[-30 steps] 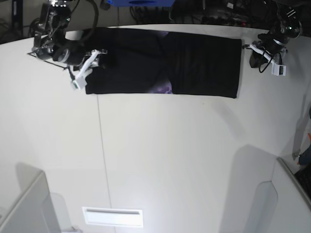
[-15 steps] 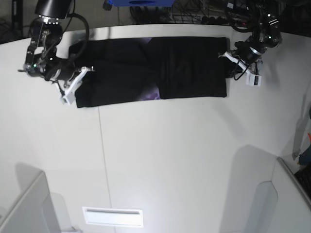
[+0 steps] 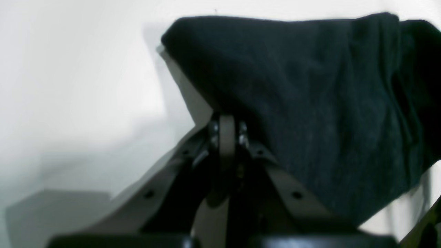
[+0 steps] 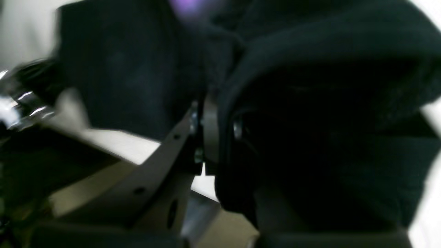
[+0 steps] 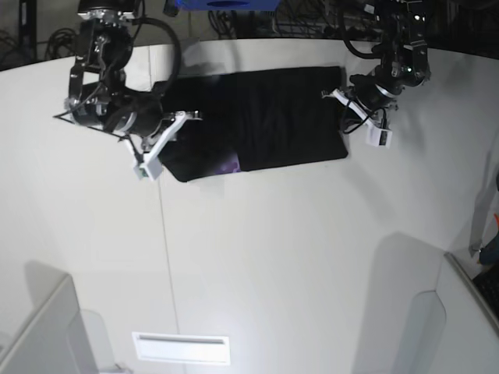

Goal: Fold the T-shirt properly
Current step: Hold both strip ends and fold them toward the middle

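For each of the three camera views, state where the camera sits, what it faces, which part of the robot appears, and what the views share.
Base: high above, looking down on the white table, the T-shirt and both arms.
Left wrist: behind the left gripper, facing black cloth it pinches.
Right wrist: behind the right gripper, facing bunched cloth with a purple patch.
Shared: the T-shirt appears in all three.

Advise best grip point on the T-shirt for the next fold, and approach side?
Probably the short end hems of the T-shirt, each arm coming in from its own outer side. It lies as a long flat band on the table, so only the ends lift cleanly. Both grippers already pinch there: left, right.
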`<action>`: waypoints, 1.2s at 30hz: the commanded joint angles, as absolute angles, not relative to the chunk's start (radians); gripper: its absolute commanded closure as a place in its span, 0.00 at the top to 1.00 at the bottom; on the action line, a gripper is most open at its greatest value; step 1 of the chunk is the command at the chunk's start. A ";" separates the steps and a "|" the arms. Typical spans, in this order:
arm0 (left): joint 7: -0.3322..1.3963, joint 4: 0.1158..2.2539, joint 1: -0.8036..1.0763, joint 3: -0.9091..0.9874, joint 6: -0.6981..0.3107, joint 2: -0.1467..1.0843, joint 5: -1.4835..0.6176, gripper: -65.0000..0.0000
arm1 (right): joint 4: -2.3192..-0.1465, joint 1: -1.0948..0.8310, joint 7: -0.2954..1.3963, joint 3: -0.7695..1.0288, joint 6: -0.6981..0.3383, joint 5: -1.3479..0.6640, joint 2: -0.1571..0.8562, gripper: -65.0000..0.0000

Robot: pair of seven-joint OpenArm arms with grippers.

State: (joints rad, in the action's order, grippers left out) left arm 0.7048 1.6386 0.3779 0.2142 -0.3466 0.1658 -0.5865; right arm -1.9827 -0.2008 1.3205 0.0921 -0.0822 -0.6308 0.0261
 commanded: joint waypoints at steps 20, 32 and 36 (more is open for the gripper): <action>0.754 1.620 0.378 0.137 -0.321 0.186 -0.553 0.00 | -2.023 -0.176 1.288 -0.104 -0.085 -0.651 -0.067 0.00; 0.754 1.577 0.239 -0.081 -0.234 0.156 -0.555 0.00 | -2.022 -0.104 1.296 0.019 -0.084 -0.653 0.038 0.00; 0.754 1.575 0.203 -0.140 -0.140 0.145 -0.559 0.00 | -2.020 -0.097 1.296 0.019 -0.085 -0.714 0.045 0.00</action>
State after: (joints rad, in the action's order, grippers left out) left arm 0.7155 1.5764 0.1997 -0.1417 -0.1558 0.1387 -0.5770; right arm -2.0026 -0.1127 1.3136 0.0219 -0.0811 -0.6785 0.0513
